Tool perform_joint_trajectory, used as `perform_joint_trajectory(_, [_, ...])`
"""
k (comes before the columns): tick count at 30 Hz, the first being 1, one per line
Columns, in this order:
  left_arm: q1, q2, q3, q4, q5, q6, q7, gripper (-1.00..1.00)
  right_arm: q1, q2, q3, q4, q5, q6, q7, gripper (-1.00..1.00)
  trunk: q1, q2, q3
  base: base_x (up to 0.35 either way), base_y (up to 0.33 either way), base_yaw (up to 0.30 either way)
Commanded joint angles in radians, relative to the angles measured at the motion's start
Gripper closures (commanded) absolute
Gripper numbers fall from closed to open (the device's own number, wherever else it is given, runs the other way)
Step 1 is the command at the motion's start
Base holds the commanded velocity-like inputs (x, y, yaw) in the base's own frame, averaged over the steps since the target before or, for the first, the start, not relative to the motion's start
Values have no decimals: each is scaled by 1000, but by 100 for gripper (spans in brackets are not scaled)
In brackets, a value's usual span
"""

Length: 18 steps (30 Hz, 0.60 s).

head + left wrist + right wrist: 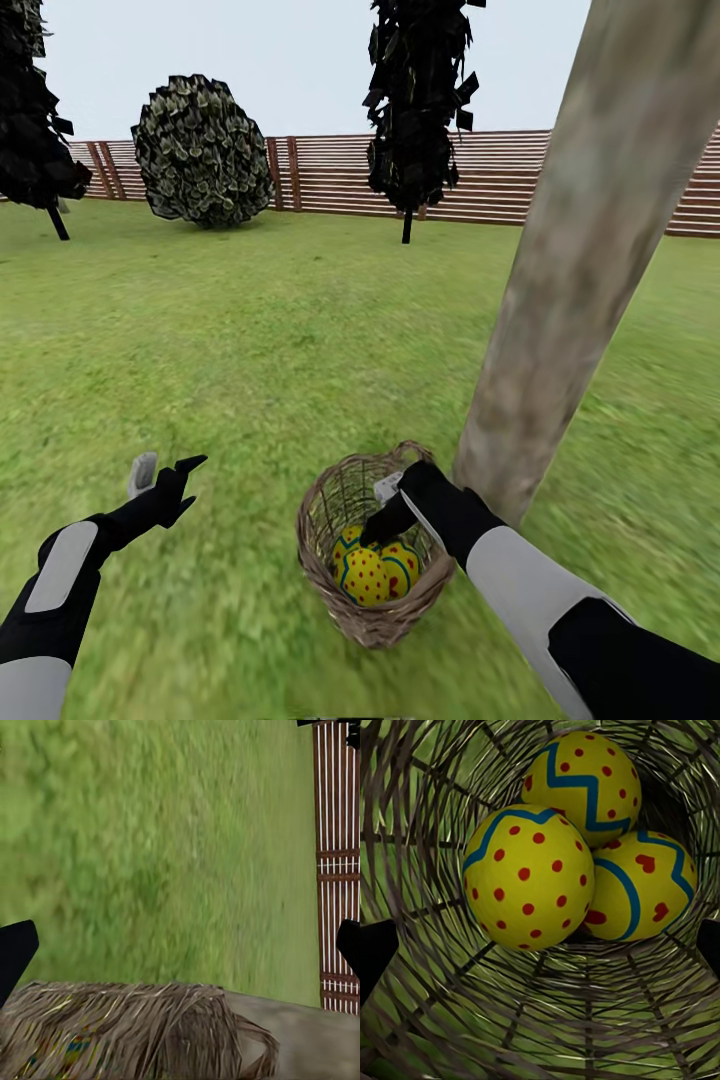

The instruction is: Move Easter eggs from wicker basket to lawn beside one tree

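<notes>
Three eggs (529, 885) sit untouched in the basket (330, 560), on the lawn (250, 340) just beside the tree (580, 260). Step in hand: first pick. Right tool (383, 520) is dipped inside the rim, jaws spread, gripping nothing. Left tool (165, 470) hovers over grass, open, empty. Next move, as I judge: lower onto the nearest egg, close, lift clear. No writing or brand legible.

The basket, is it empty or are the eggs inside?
Not empty. Three eggs sit inside the basket, touching one another.
</notes>
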State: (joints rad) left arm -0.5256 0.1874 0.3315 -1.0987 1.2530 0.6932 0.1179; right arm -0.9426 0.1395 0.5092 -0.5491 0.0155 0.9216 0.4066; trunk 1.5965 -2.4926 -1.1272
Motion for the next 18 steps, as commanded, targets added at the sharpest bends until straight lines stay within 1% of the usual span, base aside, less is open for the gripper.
perform_joint_trajectory(1, [-1,0,1,-1,11,5,9,-100,-1,0,3,-1,2,3,3,-100,4,-7,-4,0,0,0])
perform_joint_trajectory(18, [-1,1,5,0,11,5,9,-100,-1,0,3,-27,3,3,3,-100,11,-11,-70,0,0,0])
